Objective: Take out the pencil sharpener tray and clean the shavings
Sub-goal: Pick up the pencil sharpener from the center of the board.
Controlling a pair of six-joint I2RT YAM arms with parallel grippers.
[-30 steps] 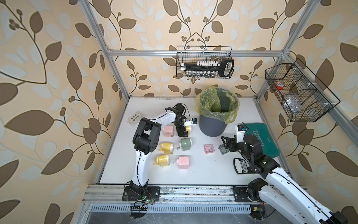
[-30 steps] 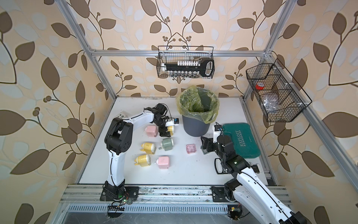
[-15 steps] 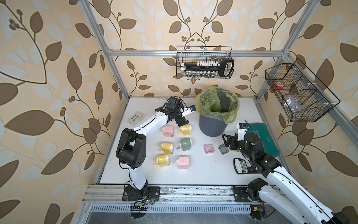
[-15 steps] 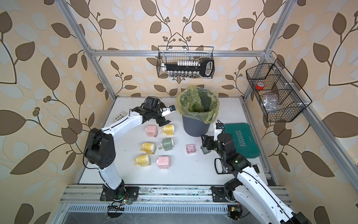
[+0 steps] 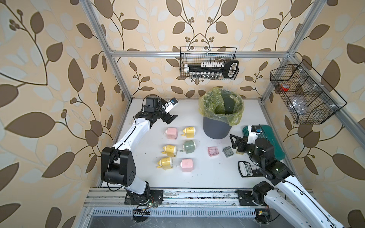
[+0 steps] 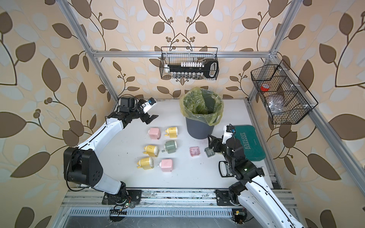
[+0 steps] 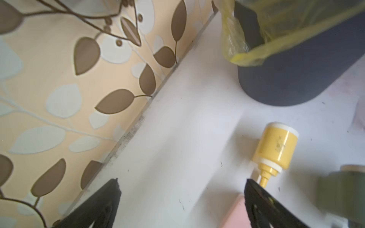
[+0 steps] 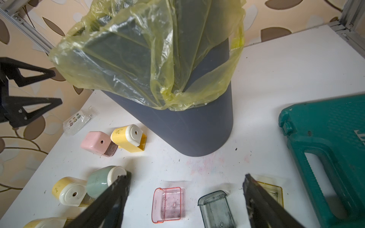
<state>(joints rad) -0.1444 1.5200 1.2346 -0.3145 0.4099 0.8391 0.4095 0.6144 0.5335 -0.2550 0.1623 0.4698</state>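
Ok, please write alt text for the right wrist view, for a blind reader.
The open right tool hangs above a pink tray and a grey tray on the white table. Behind them stands a grey bin with a yellow bag, between pastel sharpeners and a green case.

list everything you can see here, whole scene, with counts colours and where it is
table: one, white, inside the framed cell
bin: one, dark grey with yellow-green liner, back middle of table
sharpeners: six; three yellow, two pink, one green; two columns left of the bin
trays: three loose; clear pink, grey, yellow; row right of the sharpeners
tool case: one, green, right edge of table
labelled pack: one, black and white, front right
clear packet: one, back-left of table
wire baskets: two, black, back and right walls
arms: two, white and black, based on front rail
left hand: one, black, open, empty, above back-left of table
right hand: one, black, open, empty, at the trays
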